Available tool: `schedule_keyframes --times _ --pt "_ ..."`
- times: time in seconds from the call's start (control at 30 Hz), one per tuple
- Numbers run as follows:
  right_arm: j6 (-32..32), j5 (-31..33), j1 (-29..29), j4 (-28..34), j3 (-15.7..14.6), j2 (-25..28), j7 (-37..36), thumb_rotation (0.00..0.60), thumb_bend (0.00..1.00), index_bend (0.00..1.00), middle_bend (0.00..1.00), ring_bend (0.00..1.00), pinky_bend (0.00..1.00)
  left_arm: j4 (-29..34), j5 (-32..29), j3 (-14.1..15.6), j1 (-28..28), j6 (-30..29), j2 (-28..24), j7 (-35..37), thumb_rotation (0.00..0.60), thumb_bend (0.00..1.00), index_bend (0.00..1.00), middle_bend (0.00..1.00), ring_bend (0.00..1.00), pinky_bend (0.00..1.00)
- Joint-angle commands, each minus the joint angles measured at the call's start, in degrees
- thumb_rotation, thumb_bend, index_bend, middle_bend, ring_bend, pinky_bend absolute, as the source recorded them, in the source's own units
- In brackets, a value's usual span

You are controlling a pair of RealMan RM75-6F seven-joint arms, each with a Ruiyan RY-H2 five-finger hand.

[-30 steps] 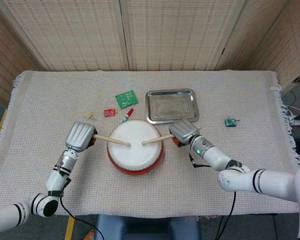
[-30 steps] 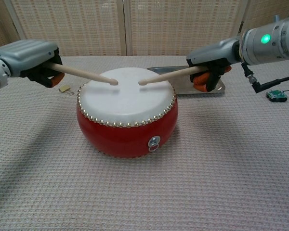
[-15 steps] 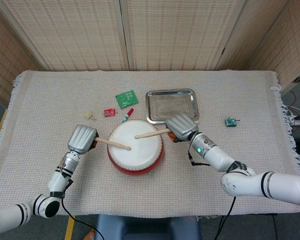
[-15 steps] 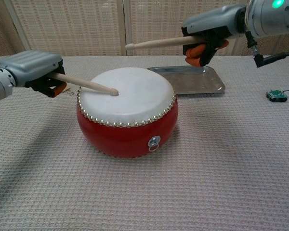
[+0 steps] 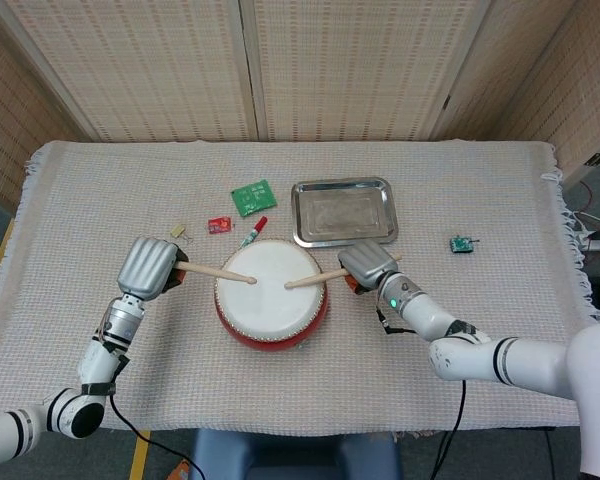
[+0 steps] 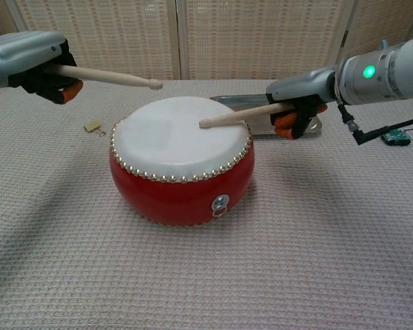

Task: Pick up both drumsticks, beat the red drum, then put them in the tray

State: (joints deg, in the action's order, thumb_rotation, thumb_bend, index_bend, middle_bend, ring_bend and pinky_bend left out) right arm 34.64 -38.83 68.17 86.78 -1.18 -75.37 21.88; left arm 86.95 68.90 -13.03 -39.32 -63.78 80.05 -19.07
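Drumsticks are gripped 1 in each hand above the red drum (image 6: 182, 165), which stands on the cloth-covered desk (image 5: 500, 330) just in front of the metal tray (image 5: 342, 211). The left hand (image 6: 29, 63) is closed around the left drumstick (image 6: 109, 76), and that stick is held raised well clear of the white drumhead, its tip over the drum's left part. The right hand (image 6: 299, 98) is closed around the right drumstick (image 6: 235, 115), whose tip is seen at or just touching the drumhead near its middle. A green circuit board (image 5: 252, 197), a small red packet (image 5: 219, 226) and a red-capped marker (image 5: 254, 231) lie behind the drum.
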Motion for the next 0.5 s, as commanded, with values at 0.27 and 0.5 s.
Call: schedule_keyframes --times 0.27,0.5 --pt "5.45 -8.11 -3.83 11.17 6.59 9.31 -7.60 0.600 0.81 1.00 1.00 1.00 1.00 -7.13 -0.72 3.50 -1.92 4.01 6.21 -5.14 0.600 0.70 1.00 1.00 1.00 1.00" --pt "2.16 -5.80 -2.53 6.70 3.58 6.00 -4.08 0.600 0.81 1.00 1.00 1.00 1.00 -5.05 0.20 1.90 -1.18 0.75 4.60 -3.79 0.600 0.70 1.00 1.00 1.00 1.00"
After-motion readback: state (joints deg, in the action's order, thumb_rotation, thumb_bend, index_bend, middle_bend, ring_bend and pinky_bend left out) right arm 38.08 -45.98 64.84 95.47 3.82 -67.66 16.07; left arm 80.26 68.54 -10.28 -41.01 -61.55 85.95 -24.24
